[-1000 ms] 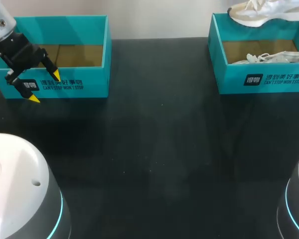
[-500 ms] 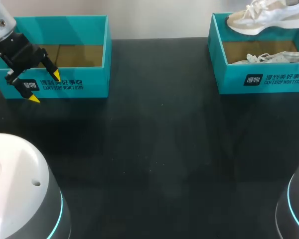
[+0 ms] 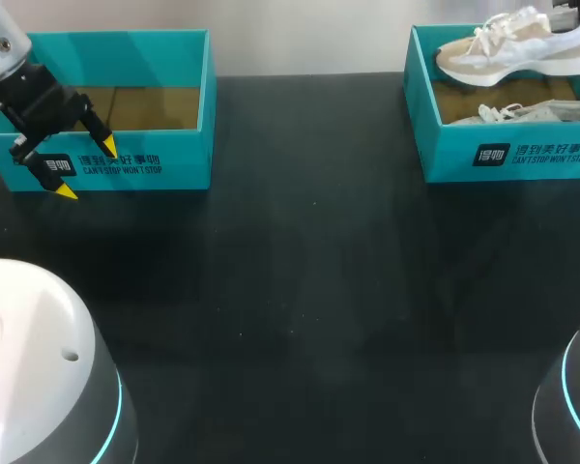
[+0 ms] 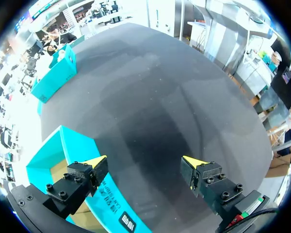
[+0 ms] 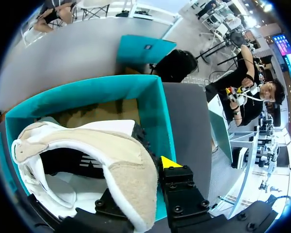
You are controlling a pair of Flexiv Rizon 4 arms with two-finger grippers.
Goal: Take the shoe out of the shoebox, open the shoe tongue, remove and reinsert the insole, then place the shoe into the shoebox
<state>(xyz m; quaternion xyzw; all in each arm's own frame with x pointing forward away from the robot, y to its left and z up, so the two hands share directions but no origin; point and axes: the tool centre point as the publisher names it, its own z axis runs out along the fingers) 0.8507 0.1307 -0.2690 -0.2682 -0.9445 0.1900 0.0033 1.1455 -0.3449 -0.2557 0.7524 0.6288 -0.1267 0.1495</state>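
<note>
The beige-and-white shoe (image 3: 512, 50) hangs sole down over the far part of the right shoebox (image 3: 507, 155), which stands at the tabletop's (image 3: 300, 290) far right corner. Its toe points toward the tabletop's middle and its heel toward the right edge. A second shoe (image 3: 536, 111) lies inside the same box, below it. In the right wrist view, the right tool (image 5: 157, 177) is clamped on the shoe's padded heel collar. One yellow-tipped finger (image 5: 170, 162) presses the collar's outer face, and the other is hidden by the shoe. The left tool (image 3: 87, 168) hangs at the near wall of the left shoebox (image 3: 164, 164), at the far left corner. Its fingers are spread wide and hold nothing, with one tip over the box wall and the other over bare tabletop.
</note>
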